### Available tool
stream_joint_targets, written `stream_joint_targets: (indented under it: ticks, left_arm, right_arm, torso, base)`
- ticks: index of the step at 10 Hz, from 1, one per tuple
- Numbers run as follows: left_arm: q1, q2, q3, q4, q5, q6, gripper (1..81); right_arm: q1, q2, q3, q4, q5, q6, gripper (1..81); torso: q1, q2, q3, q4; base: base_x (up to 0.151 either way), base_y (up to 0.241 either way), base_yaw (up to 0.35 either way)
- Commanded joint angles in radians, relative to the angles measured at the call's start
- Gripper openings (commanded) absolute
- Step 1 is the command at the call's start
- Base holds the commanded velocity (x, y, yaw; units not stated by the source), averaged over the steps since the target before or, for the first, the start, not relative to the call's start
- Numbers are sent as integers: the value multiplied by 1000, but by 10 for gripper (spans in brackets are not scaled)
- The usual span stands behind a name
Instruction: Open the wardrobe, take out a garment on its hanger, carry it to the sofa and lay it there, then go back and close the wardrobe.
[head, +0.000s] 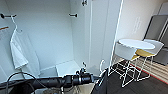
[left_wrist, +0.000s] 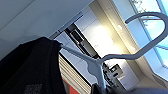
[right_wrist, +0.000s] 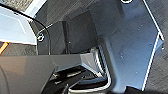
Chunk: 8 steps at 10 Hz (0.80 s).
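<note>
The wardrobe (head: 55, 37) stands open in front of me, its white inside bearing black pegs and its right door (head: 105, 32) swung outward. My left arm reaches across the bottom of the head view. Its gripper (head: 96, 76) is shut on the white hanger (head: 101, 65), whose hook sticks up just outside the wardrobe. The black garment (head: 101, 86) hangs from it below the gripper. Close up in the left wrist view, the hanger (left_wrist: 140, 53) runs down into the left gripper (left_wrist: 102, 88), with the garment (left_wrist: 32, 67) draped over one shoulder. The right gripper (right_wrist: 72, 77) is a dark shape over dark floor.
A white shirt (head: 18, 50) hangs on a peg at the wardrobe's left. To the right of the open door stand a round white table (head: 136, 43) and two white wire chairs (head: 125, 52) (head: 152, 48) on the dark floor.
</note>
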Motion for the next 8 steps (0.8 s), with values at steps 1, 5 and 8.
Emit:
stream_joint_targets:
  ticks: [1, 5, 8]
  left_arm:
    - [-152, 1, 54, 19, -46, 5, 10]
    - [-149, 11, 58, 23, -37, 10, 10]
    - [-149, 8, 58, 37, -34, 7, 10]
  right_arm:
    - [28, 13, 9, -11, -44, -6, 811]
    - [25, 11, 6, -14, -43, -6, 811]
    - [-1, -36, 11, -15, -9, -12, 811]
  torso:
    - [0, 0, 0, 0]
    - [0, 0, 0, 0]
    - [0, 0, 0, 0]
  base:
    - [0, 0, -268]
    - [0, 0, -279]
    - [0, 0, -282]
